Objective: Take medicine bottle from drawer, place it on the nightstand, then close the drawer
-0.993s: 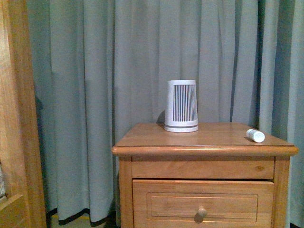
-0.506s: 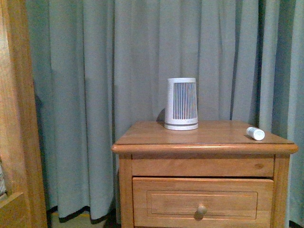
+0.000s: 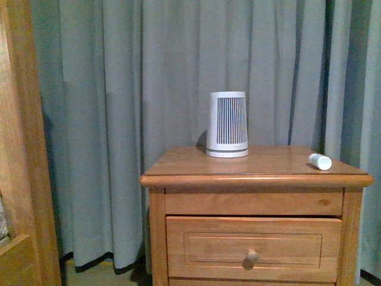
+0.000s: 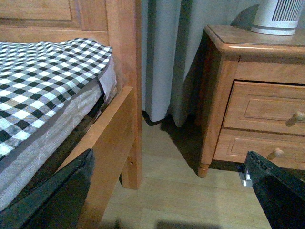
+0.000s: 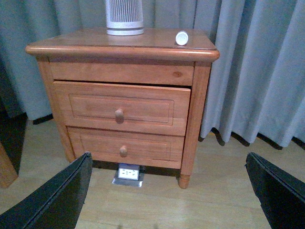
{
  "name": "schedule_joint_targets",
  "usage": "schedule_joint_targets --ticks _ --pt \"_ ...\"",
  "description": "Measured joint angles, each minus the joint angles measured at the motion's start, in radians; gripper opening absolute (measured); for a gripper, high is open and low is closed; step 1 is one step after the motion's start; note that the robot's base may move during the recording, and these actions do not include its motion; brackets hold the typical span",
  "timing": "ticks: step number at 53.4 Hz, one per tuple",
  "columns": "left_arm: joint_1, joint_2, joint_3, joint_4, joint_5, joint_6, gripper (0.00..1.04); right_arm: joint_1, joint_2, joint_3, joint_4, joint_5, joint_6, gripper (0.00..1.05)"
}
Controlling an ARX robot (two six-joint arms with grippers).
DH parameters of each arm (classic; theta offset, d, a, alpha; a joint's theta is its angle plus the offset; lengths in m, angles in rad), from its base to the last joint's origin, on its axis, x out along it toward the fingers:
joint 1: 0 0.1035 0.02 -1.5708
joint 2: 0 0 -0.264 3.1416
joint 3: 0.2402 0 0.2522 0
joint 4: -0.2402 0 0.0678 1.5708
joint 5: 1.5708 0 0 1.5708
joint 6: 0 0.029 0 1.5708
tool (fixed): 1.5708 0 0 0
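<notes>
The medicine bottle (image 3: pixel 319 161) lies on its side near the right rim of the nightstand (image 3: pixel 178 170), showing its round end in the right wrist view (image 5: pixel 181 37). The upper drawer (image 3: pixel 196 247) (image 5: pixel 86 107) stands a little proud of the cabinet front, its inside hidden. My right gripper (image 5: pixel 167 200) is open, low over the floor in front of the nightstand (image 5: pixel 71 45) and well apart from it. The left gripper (image 4: pixel 167 200) is open too, over the floor between the bed and the nightstand (image 4: pixel 224 57). Neither arm shows in the front view.
A white-grey ribbed device (image 3: pixel 227 125) stands at the back of the top. Below is a lower drawer (image 5: pixel 143 145) and a floor socket (image 5: pixel 127 173). A checked bed (image 4: pixel 43 81) with a wooden post (image 4: pixel 125 71) lies to the left; grey curtain (image 3: pixel 119 119) hangs behind.
The whole scene has slid slightly upward in the front view. The bottle stays where it was on the top.
</notes>
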Motion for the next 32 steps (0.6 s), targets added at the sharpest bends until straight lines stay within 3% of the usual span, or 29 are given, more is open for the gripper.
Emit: schedule_joint_targets --ticks 32 --pt "0.000 0.000 0.000 0.000 0.000 0.000 0.98 0.000 0.000 0.000 0.000 0.000 0.000 0.98"
